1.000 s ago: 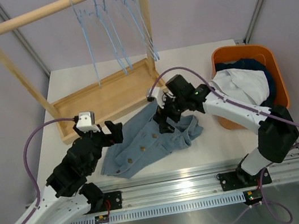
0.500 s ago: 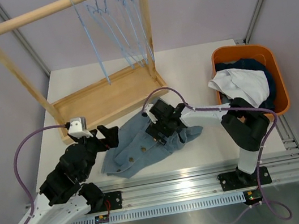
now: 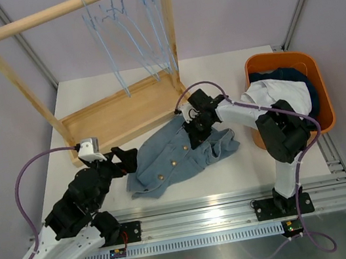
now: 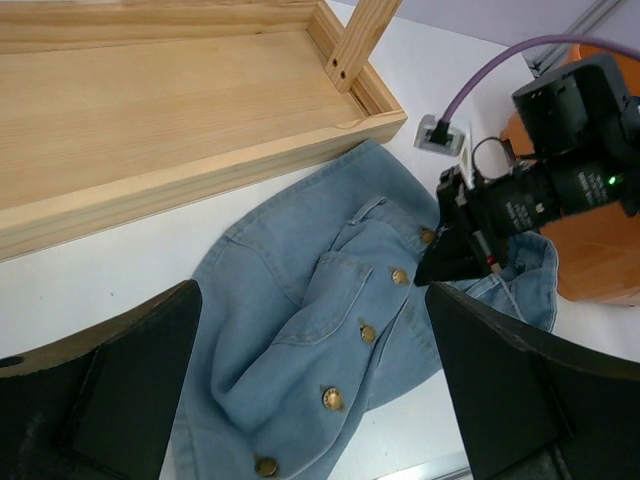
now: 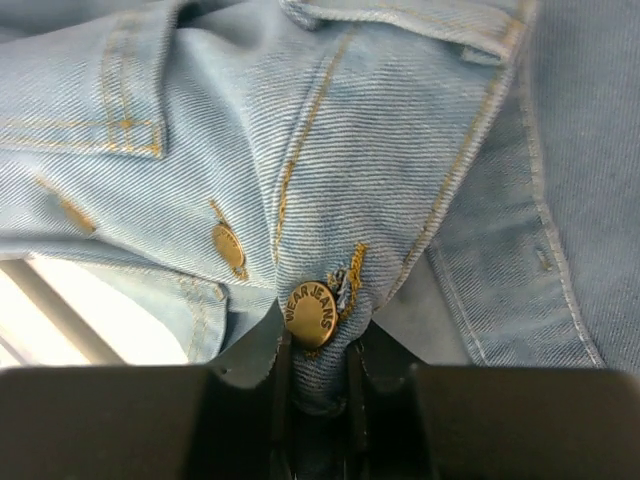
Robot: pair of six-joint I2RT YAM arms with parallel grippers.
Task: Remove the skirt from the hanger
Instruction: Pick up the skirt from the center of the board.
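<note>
The skirt is matt blue denim cloth with shiny brass-coloured metal buttons. The rack is pale smooth wood, the bench matt white, the bin smooth orange plastic.

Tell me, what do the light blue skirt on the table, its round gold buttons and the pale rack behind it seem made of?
Light blue skirt: looks like matte cotton denim; diagonal twill weave and orange topstitching show.
Round gold button: probably brass-toned metal, slightly shiny, with stamped lettering.
Pale rack: unpainted wood, smooth; grain lines show on its base tray.
</note>
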